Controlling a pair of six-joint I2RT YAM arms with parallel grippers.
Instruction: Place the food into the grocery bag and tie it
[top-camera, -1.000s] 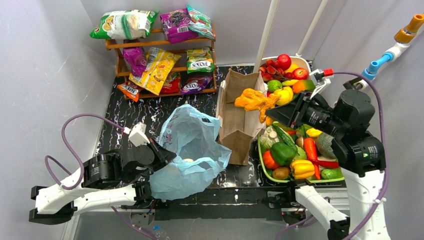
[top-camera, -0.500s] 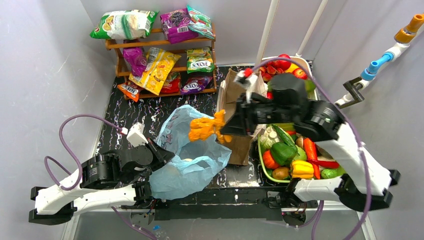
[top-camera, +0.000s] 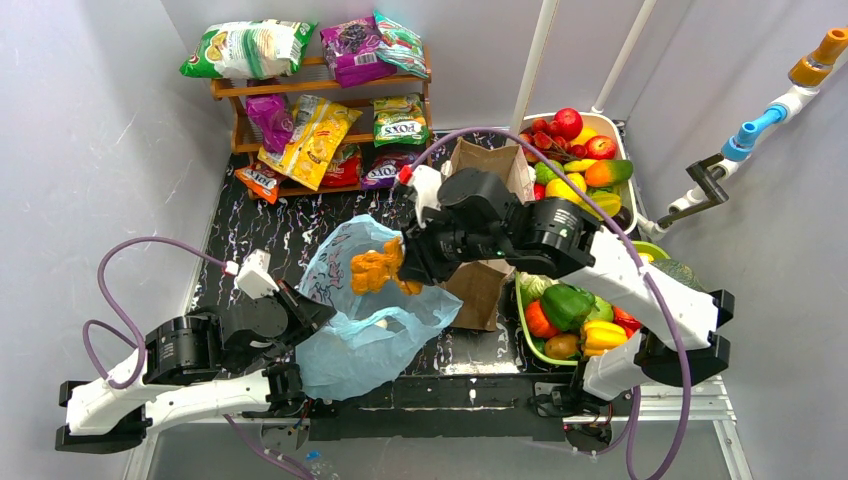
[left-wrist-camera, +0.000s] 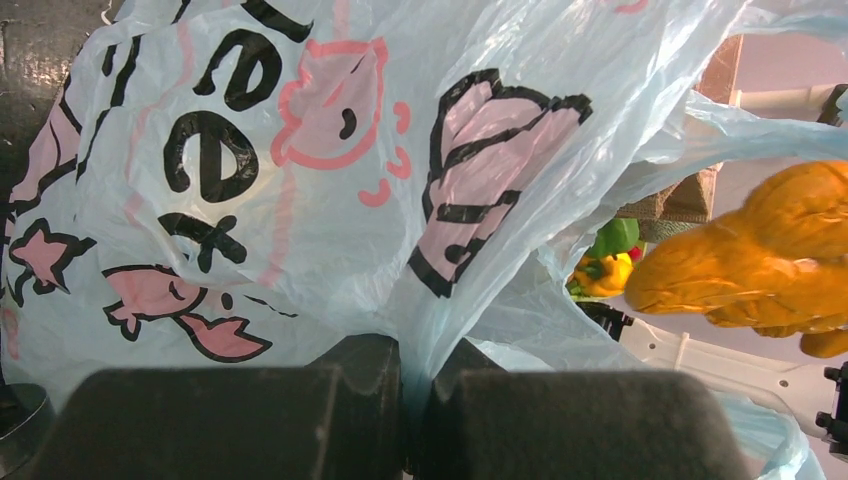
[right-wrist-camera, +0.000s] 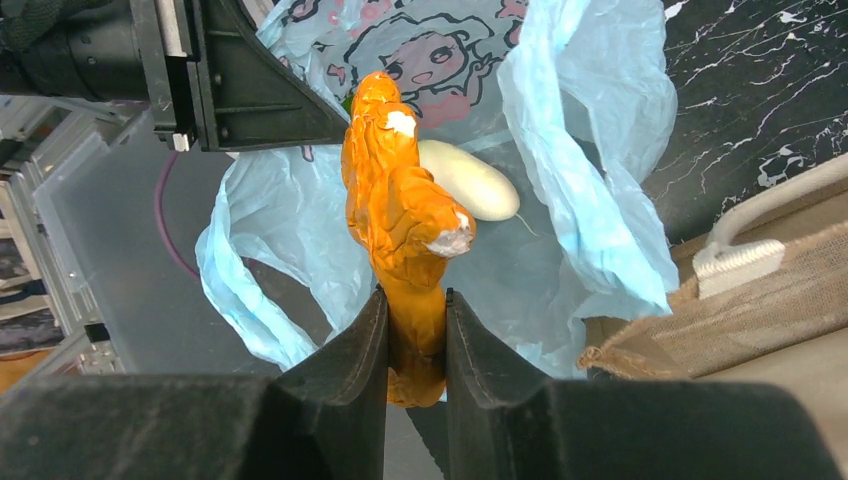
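My right hand (right-wrist-camera: 415, 315) grips the orange piece (right-wrist-camera: 400, 200) above the bag (right-wrist-camera: 590, 180) mouth, centre frame; left hand (left-wrist-camera: 418, 375) pinches the rim. Dropped off-centre, it could miss.

On my top view the grocery bag (top-camera: 345, 350) at lower centre reads pale translucent blue. Up close, its print is black lettering with pink cartoon figures and stars. The orange food piece (top-camera: 375, 268) over it is deep orange with small white scuffs — a cream-white piece (right-wrist-camera: 468, 180) shows inside. The paper bag (top-camera: 478, 290), right of centre, is plain brown. The table (top-camera: 260, 225) is black, veined with white. At lower right sit a green pepper (top-camera: 568, 303) and a yellow pepper (top-camera: 603, 338).
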